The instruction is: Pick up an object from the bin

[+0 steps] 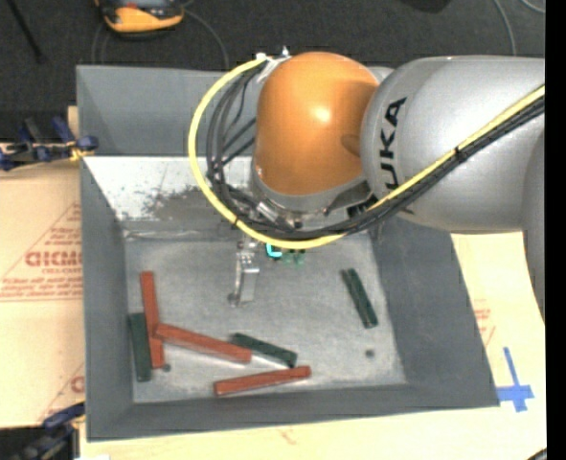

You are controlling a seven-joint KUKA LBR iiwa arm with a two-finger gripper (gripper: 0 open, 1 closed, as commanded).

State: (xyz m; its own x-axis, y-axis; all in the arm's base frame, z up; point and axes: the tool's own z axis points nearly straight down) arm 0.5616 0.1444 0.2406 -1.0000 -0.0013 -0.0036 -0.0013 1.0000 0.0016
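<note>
My gripper [240, 295] hangs under the arm's wrist over the bin floor, a little left of centre. Nearest to it, toward the front, lie a red stick [201, 344] and a short dark green stick [264, 350], both flat and apart from the gripper. A second red stick [149, 316] lies lengthwise to the gripper's left. Off to the right, a dark green stick [359, 297] lies alone.
Another dark green stick [139, 347] lies by the left wall and a third red stick [261, 381] along the front wall. The arm and its orange cover hang over the bin's back half. Bare floor lies between the gripper and the right-hand stick.
</note>
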